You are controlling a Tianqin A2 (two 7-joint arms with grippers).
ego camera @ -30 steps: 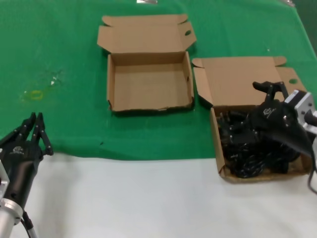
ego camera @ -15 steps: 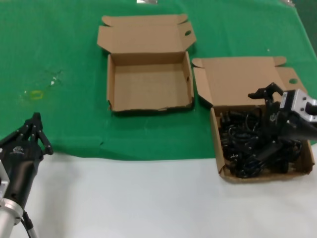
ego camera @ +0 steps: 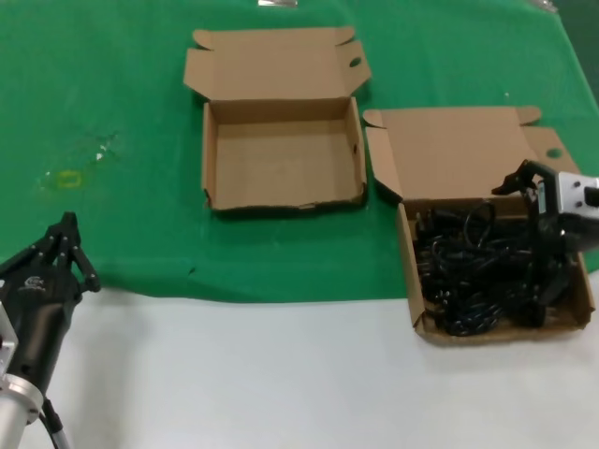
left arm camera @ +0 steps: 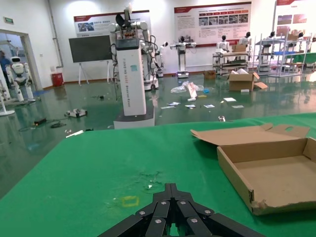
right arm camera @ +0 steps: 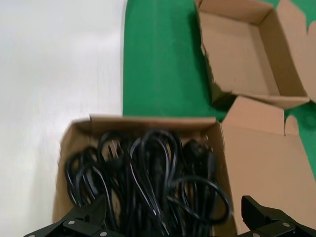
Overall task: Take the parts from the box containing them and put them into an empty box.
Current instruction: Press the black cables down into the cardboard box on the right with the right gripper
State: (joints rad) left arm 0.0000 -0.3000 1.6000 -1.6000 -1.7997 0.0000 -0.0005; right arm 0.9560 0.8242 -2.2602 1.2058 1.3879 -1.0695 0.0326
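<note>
Now the right gripper (right arm camera: 170, 224) hangs wide open, apparently gripping nothing, cords (right arm camera: 148, 182) between its fingers (right arm camera: 81, 217); left gripper (ego camera: 64, 245) closed, idle.

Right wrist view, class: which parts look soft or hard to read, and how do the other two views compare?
Right wrist view: the cords merge into one dark tangle and box edges look soft. Head view: the right gripper is slightly smeared. Left wrist view: the shiny hall floor mirrors the lights.
</note>
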